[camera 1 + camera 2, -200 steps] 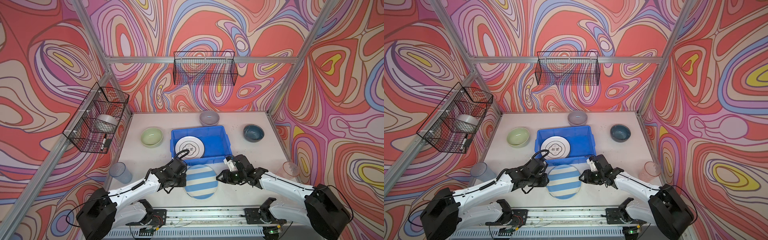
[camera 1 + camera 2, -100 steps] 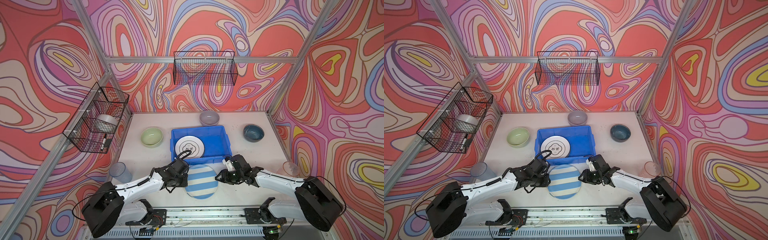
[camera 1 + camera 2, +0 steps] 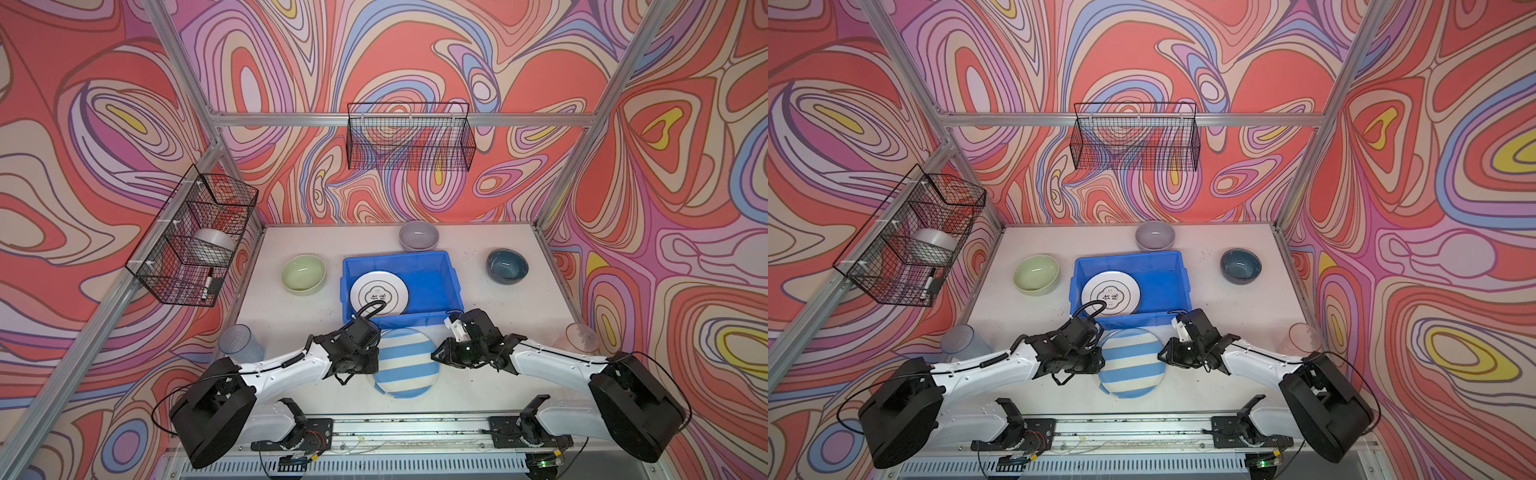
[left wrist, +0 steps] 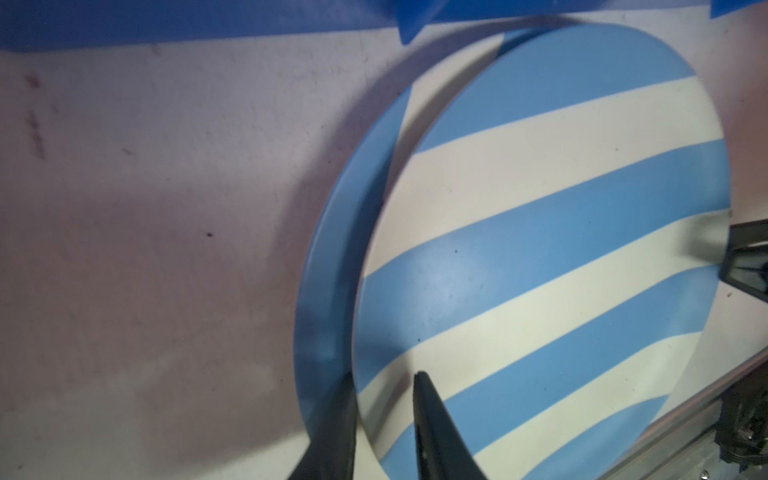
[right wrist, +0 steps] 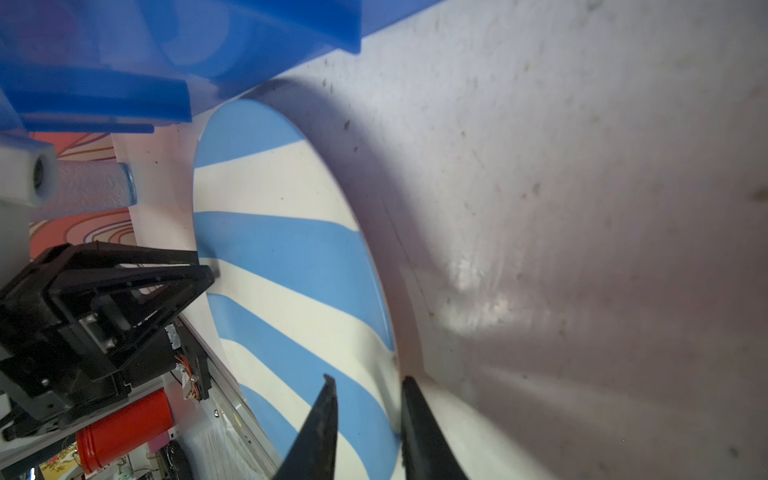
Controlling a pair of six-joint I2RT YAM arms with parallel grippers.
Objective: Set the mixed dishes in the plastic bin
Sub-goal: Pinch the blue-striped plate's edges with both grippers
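While the blue-white striped plate [image 3: 405, 361] lies just on the near side of the blue plastic bin [image 3: 415, 321], the left gripper [image 3: 375, 363] pinches its left rim; the right gripper [image 3: 434, 356] straddles its right rim, jaws narrow, grip unconfirmed. Both arms flank it equally.

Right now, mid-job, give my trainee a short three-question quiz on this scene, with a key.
1. How many dishes lie in the blue bin?
2. True or false: in both top views the teal bowl sits left of the bin.
3. The left gripper and right gripper both pinch the rim of: A lilac bowl, B striped plate, C pink tumbler.
Key: 1 one, the white plate; 2 false; 3 B.
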